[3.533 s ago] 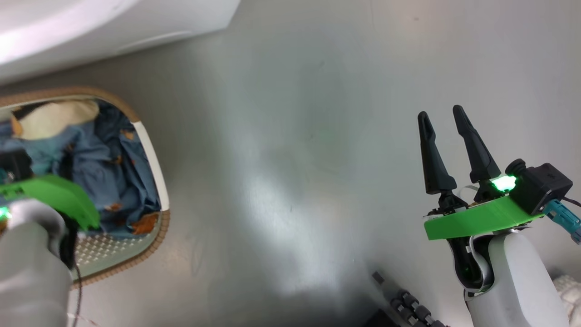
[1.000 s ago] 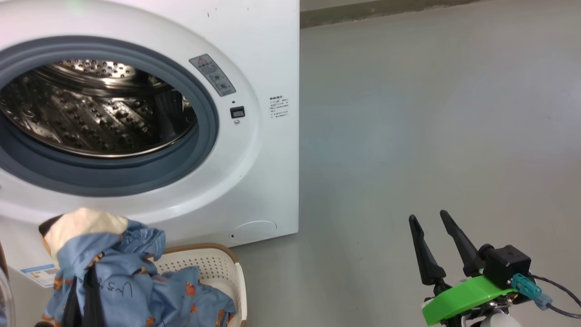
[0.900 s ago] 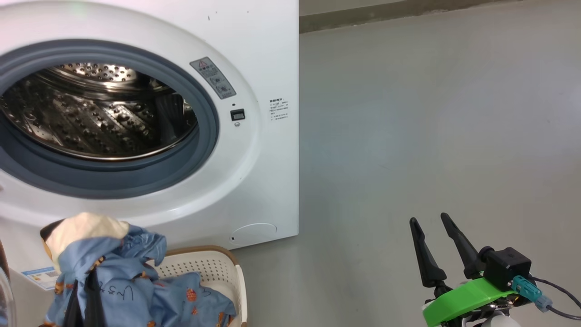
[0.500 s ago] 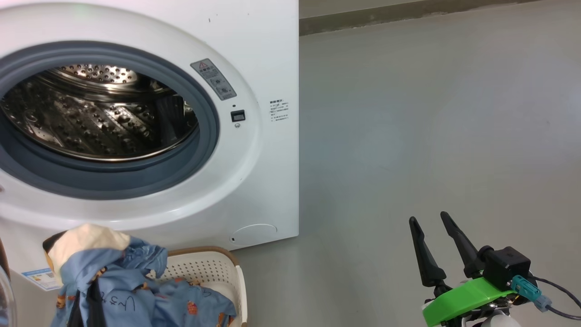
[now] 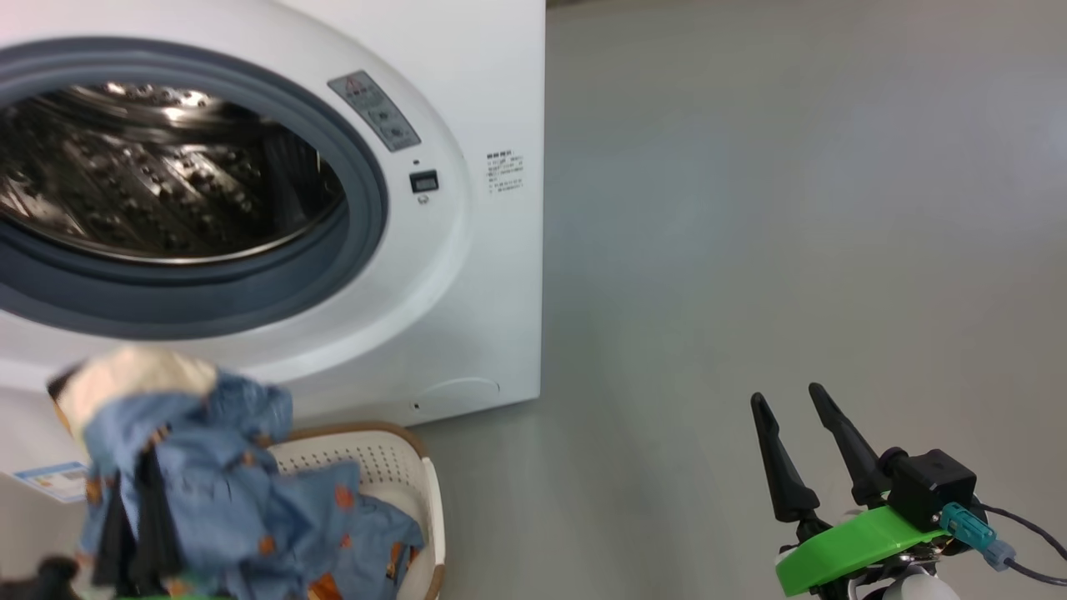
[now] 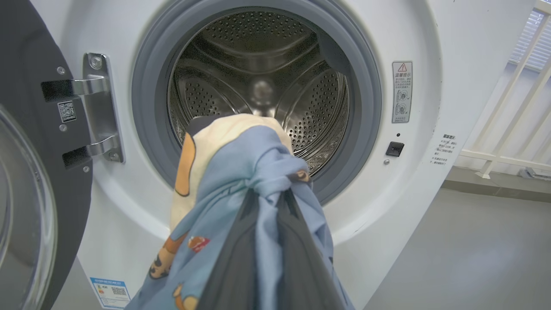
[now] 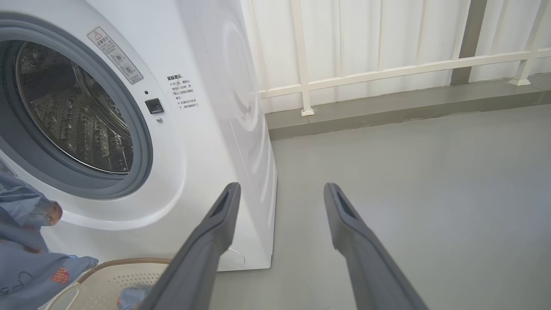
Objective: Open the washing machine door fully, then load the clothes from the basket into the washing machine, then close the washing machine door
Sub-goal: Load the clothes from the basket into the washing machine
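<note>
Two dark fingers of the left gripper (image 6: 269,196) pinch the clothes (image 6: 241,155), a bunched light-blue bundle with orange figures and a cream piece on top, hanging over the basket (image 5: 367,471). The right gripper (image 5: 786,393) is spread and empty, well off to the right. The washing machine door (image 6: 26,142) is swung open at left. Straight ahead along the left fingers gapes the steel drum (image 6: 258,64) of the washing machine (image 6: 413,193), so the left arm is nearer.

You see a drum (image 6: 310,99) of shiny perforated steel inside a matt grey rubber gasket (image 6: 150,107). The machine (image 5: 492,275) has a smooth, glossy white shell (reflections show on its side). The clothes (image 6: 241,172) are soft creased cloth; the basket (image 5: 379,462), matt perforated plastic; the floor (image 5: 750,208), smooth.
</note>
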Robot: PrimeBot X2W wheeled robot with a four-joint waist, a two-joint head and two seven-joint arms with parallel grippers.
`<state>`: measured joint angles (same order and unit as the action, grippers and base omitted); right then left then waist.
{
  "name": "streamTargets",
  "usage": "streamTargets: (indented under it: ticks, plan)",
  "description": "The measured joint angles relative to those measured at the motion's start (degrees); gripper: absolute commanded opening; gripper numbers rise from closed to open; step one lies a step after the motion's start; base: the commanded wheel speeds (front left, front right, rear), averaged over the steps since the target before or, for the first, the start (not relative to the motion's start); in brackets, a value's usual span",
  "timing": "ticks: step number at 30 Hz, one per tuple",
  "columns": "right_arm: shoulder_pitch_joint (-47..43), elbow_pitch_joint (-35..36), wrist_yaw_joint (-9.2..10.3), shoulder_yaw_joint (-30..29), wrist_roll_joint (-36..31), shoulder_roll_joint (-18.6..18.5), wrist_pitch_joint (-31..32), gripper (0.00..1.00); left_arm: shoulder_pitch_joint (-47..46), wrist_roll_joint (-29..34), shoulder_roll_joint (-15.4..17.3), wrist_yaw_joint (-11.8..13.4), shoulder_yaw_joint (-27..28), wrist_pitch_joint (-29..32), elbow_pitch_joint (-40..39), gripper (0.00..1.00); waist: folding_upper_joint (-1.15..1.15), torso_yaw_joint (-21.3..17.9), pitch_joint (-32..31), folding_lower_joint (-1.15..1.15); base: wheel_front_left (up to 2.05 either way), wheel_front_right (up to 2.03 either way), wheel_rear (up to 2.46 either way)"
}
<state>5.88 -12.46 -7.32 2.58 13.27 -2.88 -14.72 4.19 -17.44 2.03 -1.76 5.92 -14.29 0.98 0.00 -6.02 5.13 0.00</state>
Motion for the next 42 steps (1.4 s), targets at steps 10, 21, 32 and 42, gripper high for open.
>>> streamTargets:
  ticks: [10,21,32,42]
  plan:
    - [2.9,1.4,0.0,0.4,0.1,0.0,0.0,1.0,-15.5,2.5,0.0,-2.6,4.0,0.0,2.3,0.0,0.0,-0.7,6.4,0.01,0.0,0.0,0.0]
    - [7.1,3.1,0.0,0.5,0.6,0.0,0.0,1.0,-33.9,4.8,2.6,-4.5,8.1,-0.4,11.1,0.0,0.0,-2.2,15.4,0.02,0.0,0.0,0.0]
    - [12.1,5.0,0.0,1.0,1.8,0.0,0.0,1.0,-55.5,5.8,8.1,-5.1,7.6,-0.4,24.6,0.0,0.0,-3.8,27.3,0.01,0.0,0.0,0.0]
    - [14.3,4.5,0.0,2.9,4.5,0.0,0.0,1.0,-71.8,5.2,12.9,-5.5,-0.3,7.5,36.9,0.0,0.0,-5.3,35.4,0.01,0.0,0.0,0.0]
